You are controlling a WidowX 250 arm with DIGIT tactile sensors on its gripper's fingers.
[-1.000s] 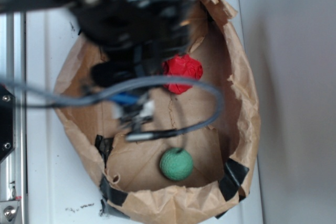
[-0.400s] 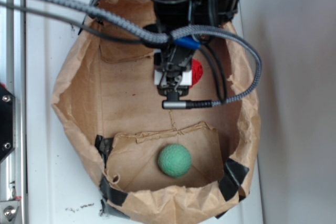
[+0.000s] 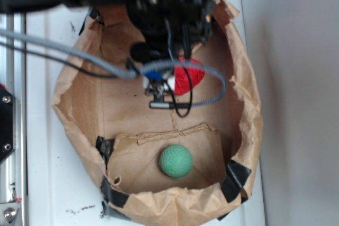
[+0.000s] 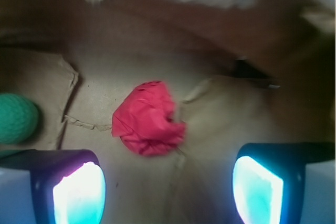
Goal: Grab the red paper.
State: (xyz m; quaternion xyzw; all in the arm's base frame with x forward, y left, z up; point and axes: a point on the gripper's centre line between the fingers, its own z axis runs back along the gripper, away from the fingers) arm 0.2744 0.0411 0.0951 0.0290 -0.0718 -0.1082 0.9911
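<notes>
The red paper [image 4: 148,119] is a crumpled bright red wad lying on the floor of the brown paper bag [image 3: 246,115]. In the exterior view the red paper [image 3: 189,78] shows partly, its left side hidden by my arm. My gripper [image 4: 168,182] is open and empty, jaws wide apart, with glowing pads [image 4: 79,192] at the bottom of the wrist view. The wad lies just ahead of the gap between the jaws, apart from both. In the exterior view the gripper itself is partly hidden under the arm.
A green ball [image 3: 176,161] lies at the front of the bag; it also shows at the left edge of the wrist view [image 4: 16,118]. The bag's crinkled walls rise all around. Black tape patches [image 3: 235,179] sit on its front rim. Grey cables loop over the bag.
My arm has swung over the bag to the right and then back a little to the left, ending above the red paper and hiding part of it. The green ball has barely moved.
</notes>
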